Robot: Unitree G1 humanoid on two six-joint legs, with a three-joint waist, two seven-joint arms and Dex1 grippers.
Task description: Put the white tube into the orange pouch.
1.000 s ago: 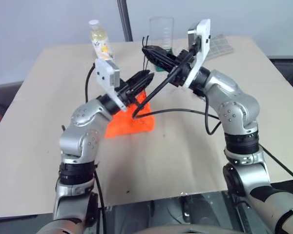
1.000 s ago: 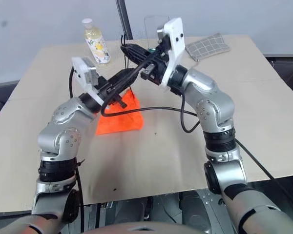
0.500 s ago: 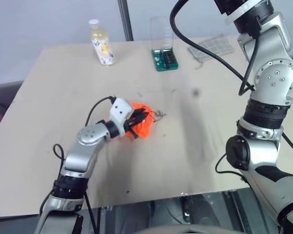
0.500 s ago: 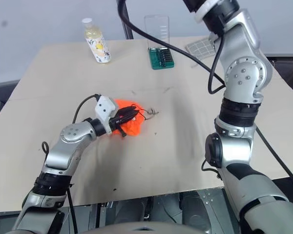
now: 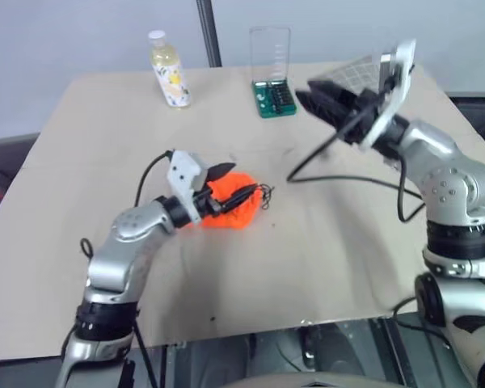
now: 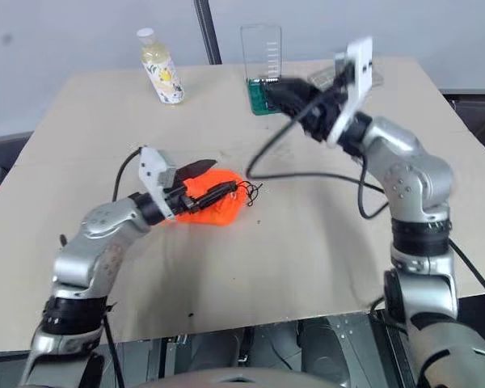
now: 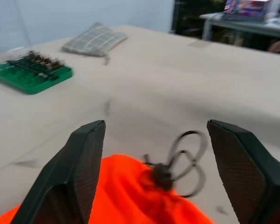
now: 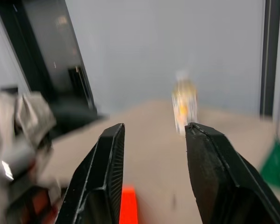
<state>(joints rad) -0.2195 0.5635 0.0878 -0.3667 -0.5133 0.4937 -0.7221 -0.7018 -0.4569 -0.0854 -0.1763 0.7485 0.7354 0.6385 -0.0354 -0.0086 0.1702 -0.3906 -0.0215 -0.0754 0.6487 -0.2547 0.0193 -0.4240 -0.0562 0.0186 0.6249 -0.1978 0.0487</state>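
Although the white tube cannot be made out, possibly because it already sits inside, the bright neon-orange fabric pouch lies bunched left of centre on the beige counter, its dark ring pull trailing right. Straddling it, the left gripper stands wide, apparently letting go. At upper left stands a yellow-liquid bottle; further right a green tray and grey checked pouch. The right gripper hovers empty, partly parted, at upper right. The left gripper partly blocks the pouch.
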